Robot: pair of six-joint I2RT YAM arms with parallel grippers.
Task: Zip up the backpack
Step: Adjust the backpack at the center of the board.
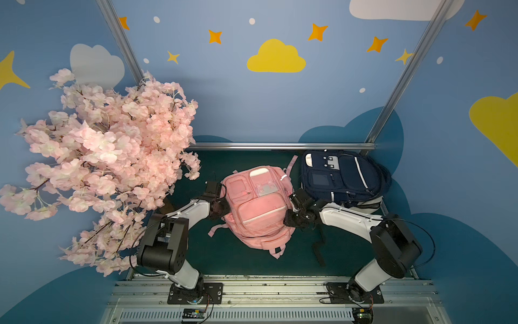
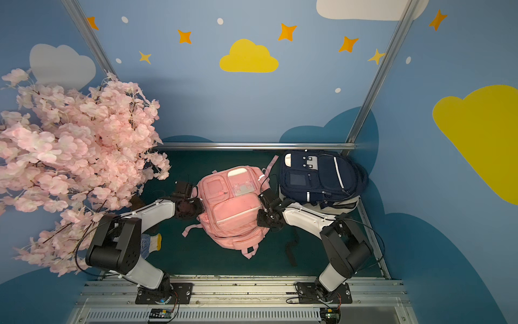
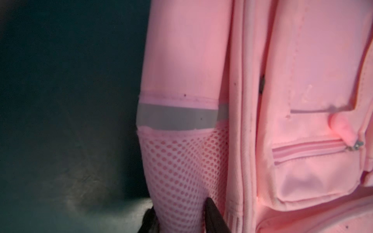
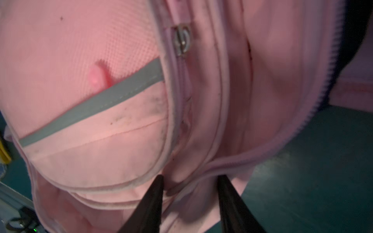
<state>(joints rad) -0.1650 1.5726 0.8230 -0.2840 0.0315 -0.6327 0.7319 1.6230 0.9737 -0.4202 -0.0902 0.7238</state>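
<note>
The pink backpack point(image 1: 259, 207) point(image 2: 232, 207) lies front up on the green mat in both top views, with an arm pressed against each side. My left gripper point(image 3: 179, 209) point(image 1: 225, 209) is closing on its mesh side pocket point(image 3: 181, 165), the netting bunched between the black fingers. My right gripper point(image 4: 190, 178) point(image 1: 290, 208) is closing on a fold of pink fabric at the opposite side, just beside a zipper track point(image 4: 298, 129) whose teeth show along one loose edge. A metal zipper slider point(image 4: 182, 40) sits further up a neighbouring track. A small pocket's pull point(image 3: 356, 144) shows in the left wrist view.
A navy backpack point(image 1: 342, 176) rests on something white right behind my right arm. A pink blossom tree point(image 1: 106, 157) overhangs the left side above my left arm. A black strap point(image 1: 319, 246) lies on the mat near the right arm, and a glove point(image 2: 152, 244) near the left.
</note>
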